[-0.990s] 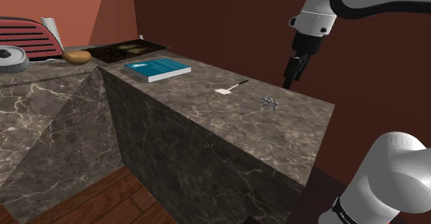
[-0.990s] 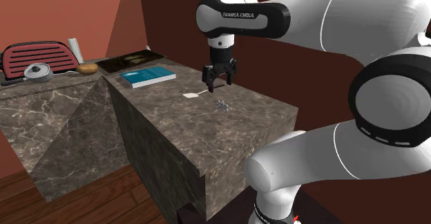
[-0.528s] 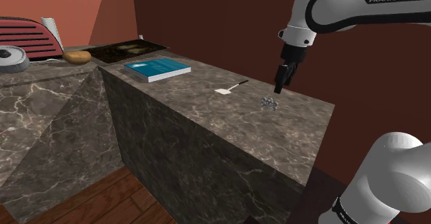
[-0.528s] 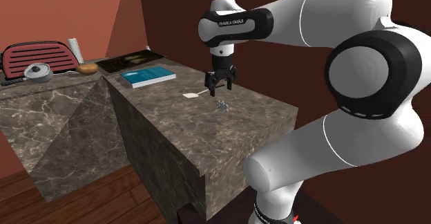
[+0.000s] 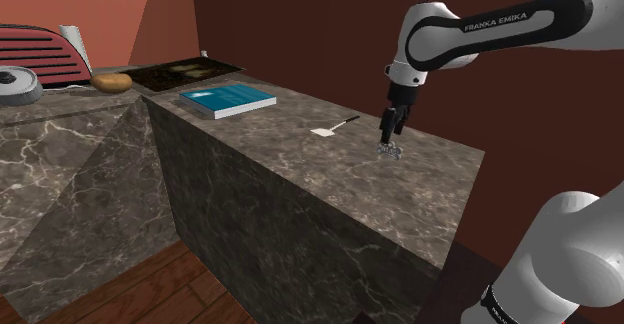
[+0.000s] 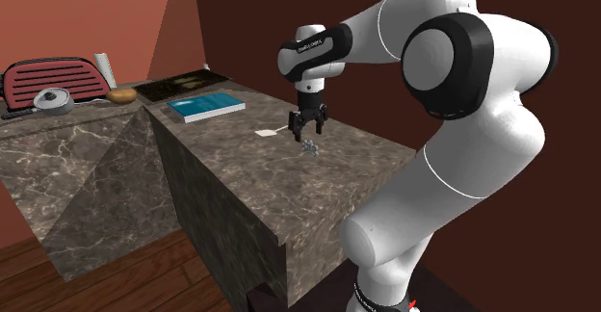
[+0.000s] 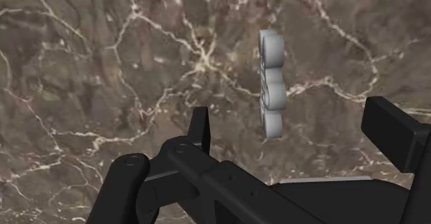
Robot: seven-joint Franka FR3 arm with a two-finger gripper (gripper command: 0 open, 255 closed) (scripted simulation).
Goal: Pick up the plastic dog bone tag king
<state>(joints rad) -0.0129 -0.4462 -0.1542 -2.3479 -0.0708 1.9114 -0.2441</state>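
Note:
The dog bone tag [image 7: 272,83] is a small pale grey piece lying on the dark marble counter [image 5: 300,162]. In the shoulder view the tag [image 5: 389,151] lies near the counter's far edge, and in the second exterior view the tag [image 6: 309,146] sits just under the hand. My black gripper [image 5: 389,132] [image 6: 306,133] hangs directly over it, close above the stone. In the wrist view the gripper [image 7: 293,129] stands open, its fingers [image 7: 200,127] apart on either side of the tag and touching nothing.
A small white spatula [image 5: 333,128] lies on the counter just beside the tag. A blue book [image 5: 228,99] rests farther along the same top. On the adjoining counter are a bread loaf [image 5: 112,81], a red toaster [image 5: 42,54] and a pot [image 5: 16,82].
The arm has swung toward the shoulder view's left and come down, bringing the gripper from well above the counter's far edge to just over the tag. The tag has not moved.

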